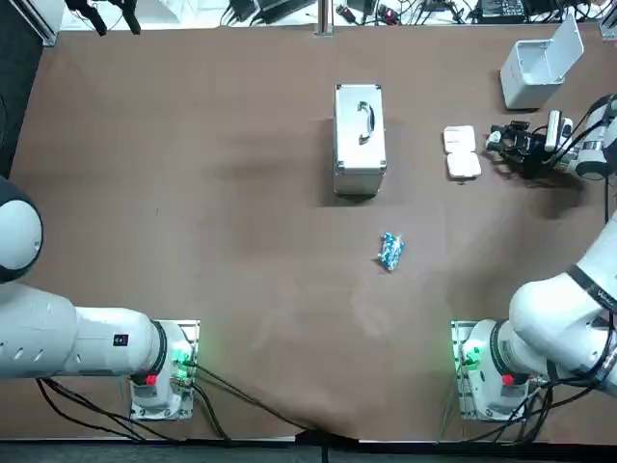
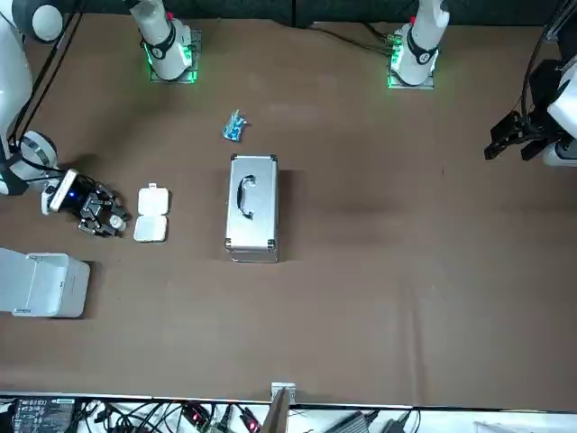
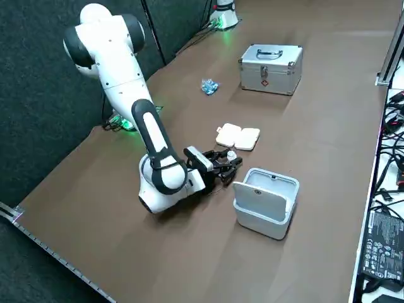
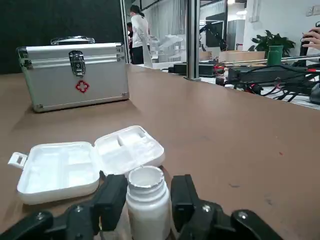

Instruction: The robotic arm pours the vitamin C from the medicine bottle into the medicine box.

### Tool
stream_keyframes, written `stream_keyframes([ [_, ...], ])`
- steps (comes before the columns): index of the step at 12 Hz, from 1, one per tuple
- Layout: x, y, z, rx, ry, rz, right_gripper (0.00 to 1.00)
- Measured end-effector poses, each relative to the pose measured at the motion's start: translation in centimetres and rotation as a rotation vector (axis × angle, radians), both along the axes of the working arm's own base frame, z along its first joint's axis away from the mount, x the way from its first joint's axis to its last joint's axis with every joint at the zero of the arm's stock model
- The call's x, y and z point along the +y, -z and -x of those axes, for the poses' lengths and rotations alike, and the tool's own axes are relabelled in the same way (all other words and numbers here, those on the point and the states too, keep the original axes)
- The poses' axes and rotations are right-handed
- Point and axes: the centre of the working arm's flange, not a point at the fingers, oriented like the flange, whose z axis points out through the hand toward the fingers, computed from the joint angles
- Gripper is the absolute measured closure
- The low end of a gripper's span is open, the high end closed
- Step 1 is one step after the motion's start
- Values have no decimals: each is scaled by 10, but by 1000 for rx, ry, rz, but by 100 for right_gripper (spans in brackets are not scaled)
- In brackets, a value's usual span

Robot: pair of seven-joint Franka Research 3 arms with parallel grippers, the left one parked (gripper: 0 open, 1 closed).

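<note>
Pinching the uncapped white plastic medicine bottle (image 4: 147,202) snugly, the right gripper (image 4: 148,184) has its grasp; next, lift and tip it over the open white compartmented medicine box (image 4: 85,162).

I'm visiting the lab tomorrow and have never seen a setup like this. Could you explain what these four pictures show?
This is a two-armed robot at a brown table; only its right arm works. The views: overhead, across the table facing the robot, its right side, and a camera on the wrist. On the table lie a metal first-aid case, a blue packet, an open white pill box and an open white bin. The right gripper is low beside the pill box, around an uncapped white bottle; I cannot tell whether it grips it.
</note>
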Motion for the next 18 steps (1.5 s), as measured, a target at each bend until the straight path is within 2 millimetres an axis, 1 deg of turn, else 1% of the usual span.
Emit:
stream_keyframes([
  [1, 0, 0, 0, 0, -1, 0, 43],
  [2, 0, 0, 0, 0, -1, -1, 48],
  [3, 0, 0, 0, 0, -1, -1, 50],
  [5, 0, 0, 0, 1, -2, -1, 54],
  [6, 0, 0, 1, 2, -6, -1, 55],
  [7, 1, 0, 1, 3, -10, -1, 58],
  [10, 2, -1, 1, 6, -40, 6, 58],
  [12, 1, -6, -1, 10, -63, 31, 58],
  [13, 0, -10, -3, 24, -75, 48, 58],
  [15, -3, -25, -8, 52, -95, 90, 58],
  [18, -4, -60, -21, 69, -81, 179, 58],
])
